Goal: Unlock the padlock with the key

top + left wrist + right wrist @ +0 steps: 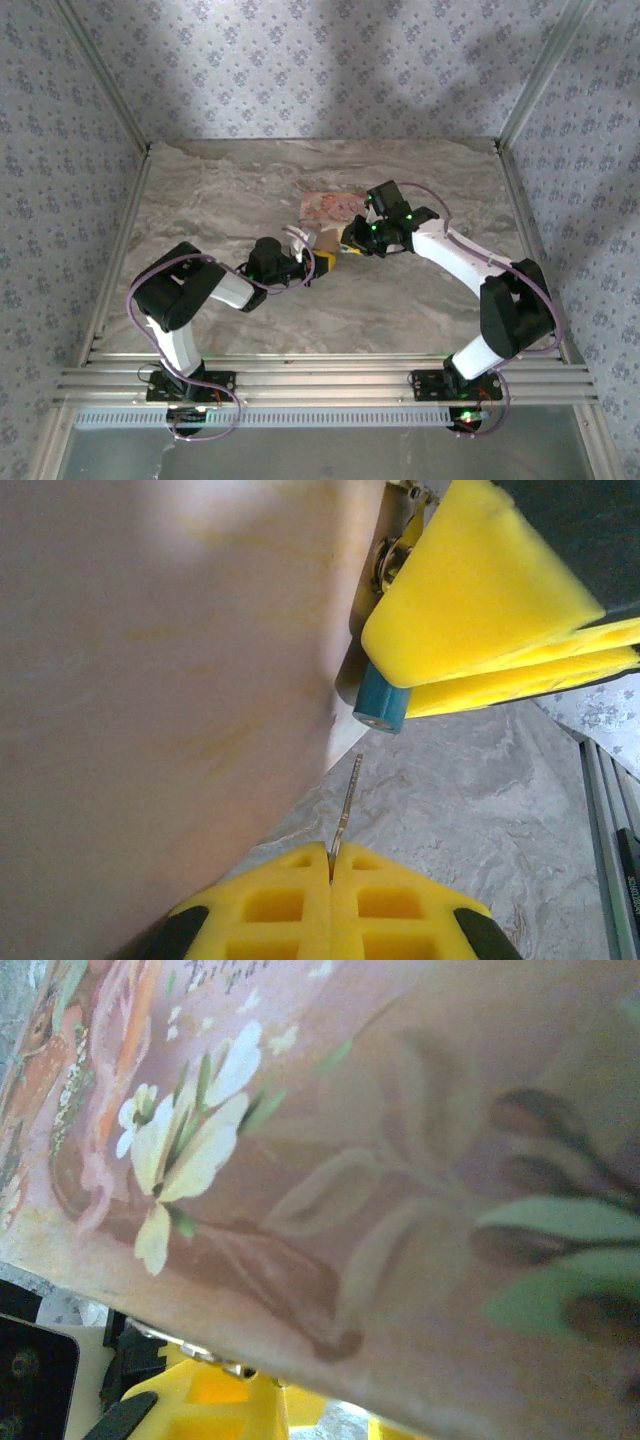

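The padlock (381,706) hangs at the front edge of the pink flowered box (333,205), which sits on the marble table (200,200) a little behind the two grippers. In the left wrist view the lock shows as a short teal barrel just beside the box wall, its flat end facing down and toward the camera. A bit of bright metal (395,552) sits above it against the box.

The right gripper (352,238) reaches in at the box's front right corner. Its yellow foam pads (480,590) are pressed together around the upper part of the teal barrel, so only the lower end sticks out past them. In the right wrist view the painted lid (330,1160) lies very close to the lens, and the yellow fingers (195,1397) show below its lower edge, beside a small metal piece (215,1362).

The left gripper (320,262) lies just in front of the box, facing the right one. Its two yellow fingertips (275,900) are closed flat against each other with the key (346,805) pinched in the seam. The thin blade stands out edge-on toward the lock. The key's tip is near the barrel's end face, just below it and slightly to one side. A narrow gap is visible between them, so the blade is not in the lock.
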Available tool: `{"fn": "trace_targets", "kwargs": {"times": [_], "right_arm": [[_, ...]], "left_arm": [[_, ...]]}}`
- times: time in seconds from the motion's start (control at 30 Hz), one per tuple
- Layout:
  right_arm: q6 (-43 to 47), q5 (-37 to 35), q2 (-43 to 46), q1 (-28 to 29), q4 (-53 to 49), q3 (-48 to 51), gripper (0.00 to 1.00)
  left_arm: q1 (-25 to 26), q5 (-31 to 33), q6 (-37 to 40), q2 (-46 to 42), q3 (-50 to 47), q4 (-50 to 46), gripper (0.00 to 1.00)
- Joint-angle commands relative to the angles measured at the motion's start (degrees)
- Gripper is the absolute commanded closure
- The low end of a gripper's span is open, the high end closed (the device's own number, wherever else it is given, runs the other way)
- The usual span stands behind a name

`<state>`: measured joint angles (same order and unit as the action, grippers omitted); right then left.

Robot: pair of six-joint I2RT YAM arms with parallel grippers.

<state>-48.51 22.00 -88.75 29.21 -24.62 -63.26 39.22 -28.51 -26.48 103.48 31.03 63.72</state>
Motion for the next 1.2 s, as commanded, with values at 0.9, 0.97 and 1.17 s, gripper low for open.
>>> {"fn": "trace_targets", "kwargs": {"times": [0.9,0.97,1.17], "right_arm": [[-0.69,1.38,2.62,-0.38,1.0,-1.6,1.0],[-0.57,1.39,2.51,-0.38,0.99,-1.51,1.0],[-0.53,1.38,2.49,-0.21,1.09,-1.25,1.0]], "left_arm": [[0.91,0.73,0.52,-0.24,0.28,-1.17,1.0],[1.17,0.89,1.14,-0.88,0.19,-2.13,1.0],[1.5,1.43,0.76,-1.48,0.18,-0.74,1.0]]}}
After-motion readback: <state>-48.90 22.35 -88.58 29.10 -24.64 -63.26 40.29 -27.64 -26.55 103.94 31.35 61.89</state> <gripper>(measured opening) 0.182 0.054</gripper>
